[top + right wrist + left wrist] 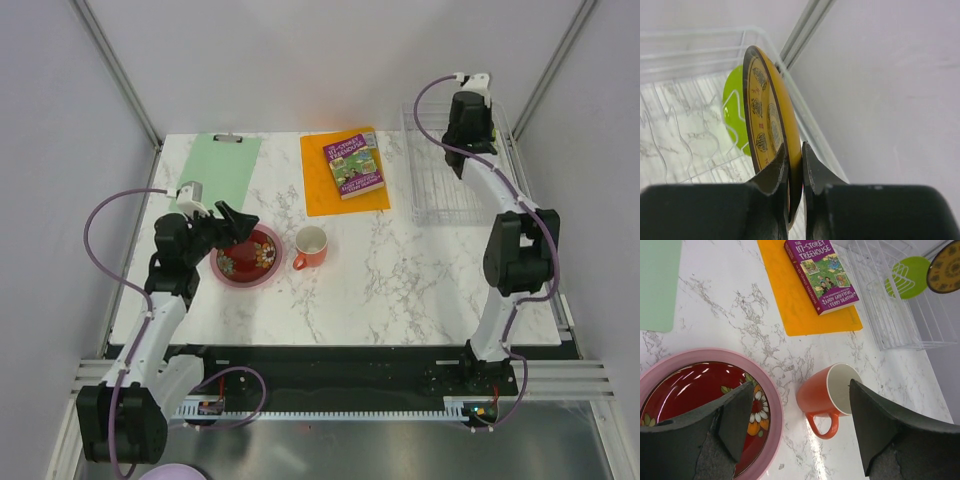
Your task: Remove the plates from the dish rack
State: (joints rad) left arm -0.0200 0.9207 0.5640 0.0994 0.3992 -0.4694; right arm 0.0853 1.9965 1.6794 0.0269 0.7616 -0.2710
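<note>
While the left gripper (800,387) is held spread wide, the brown-and-yellow plate (767,125) is clamped edgewise by the right gripper (794,150).

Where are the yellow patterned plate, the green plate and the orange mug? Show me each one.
yellow patterned plate (765,120), right wrist view, its patterned face.
green plate (733,100), right wrist view, its glossy face.
orange mug (815,395), left wrist view, its outer wall.

Lab test cell, grey panel walls (300,60), aluminium frame (117,70), marble-look tabletop (420,285)
</note>
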